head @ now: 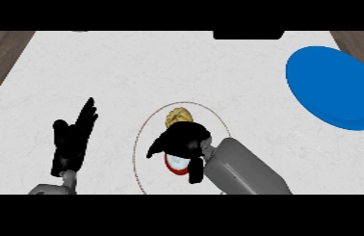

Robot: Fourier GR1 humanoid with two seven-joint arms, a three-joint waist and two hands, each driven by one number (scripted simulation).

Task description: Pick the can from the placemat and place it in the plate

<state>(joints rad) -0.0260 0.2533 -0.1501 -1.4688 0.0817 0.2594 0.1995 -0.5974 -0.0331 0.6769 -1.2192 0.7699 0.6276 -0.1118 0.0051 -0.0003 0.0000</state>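
while the right hand (pixel 181 138) curls round the can (pixel 179 117), covering its middle as if to lift it, the can lies on the round placemat (pixel 144 168) near centre. the blue plate (pixel 328 88) lies far right; the left hand (pixel 69 146) rests spread at left, out of the way.

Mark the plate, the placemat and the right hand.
plate (pixel 327 85): head view, middle of its blue face.
placemat (pixel 148 130): head view, bare patch inside its left rim.
right hand (pixel 183 136): head view, back of the hand.
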